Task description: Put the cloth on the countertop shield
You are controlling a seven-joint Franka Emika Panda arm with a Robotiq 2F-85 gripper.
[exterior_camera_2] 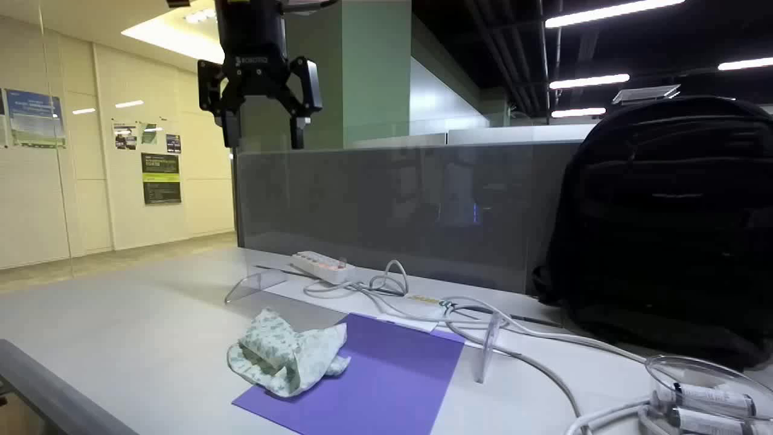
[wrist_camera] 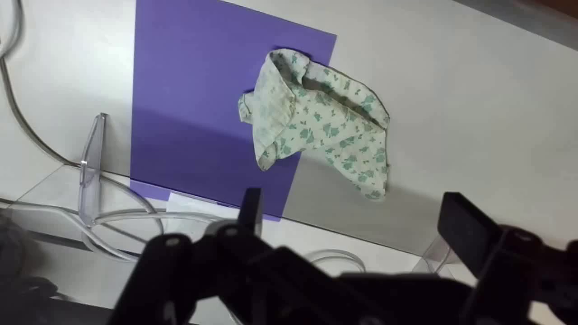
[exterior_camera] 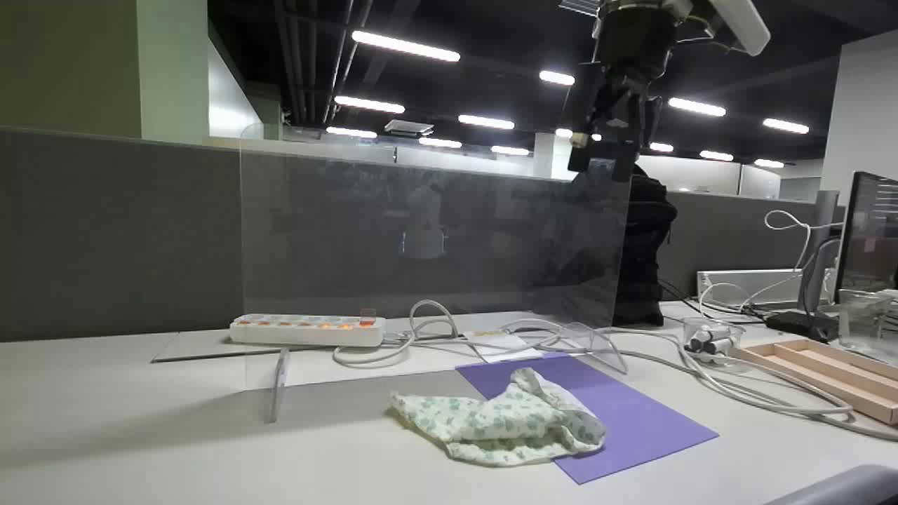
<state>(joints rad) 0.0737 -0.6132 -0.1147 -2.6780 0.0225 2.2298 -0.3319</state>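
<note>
A crumpled white cloth with green print lies partly on a purple sheet and partly on the white tabletop. It also shows in an exterior view and in the wrist view. The clear countertop shield stands upright on clear feet behind the cloth; it also shows in an exterior view. In the wrist view the shield's foot is at the left. My gripper is open and empty, high above the table near the shield's top edge. It also shows in the wrist view.
A white power strip and loose cables lie behind the shield. A black backpack stands against the grey partition. A clear container with batteries and a tan divided tray are on the table.
</note>
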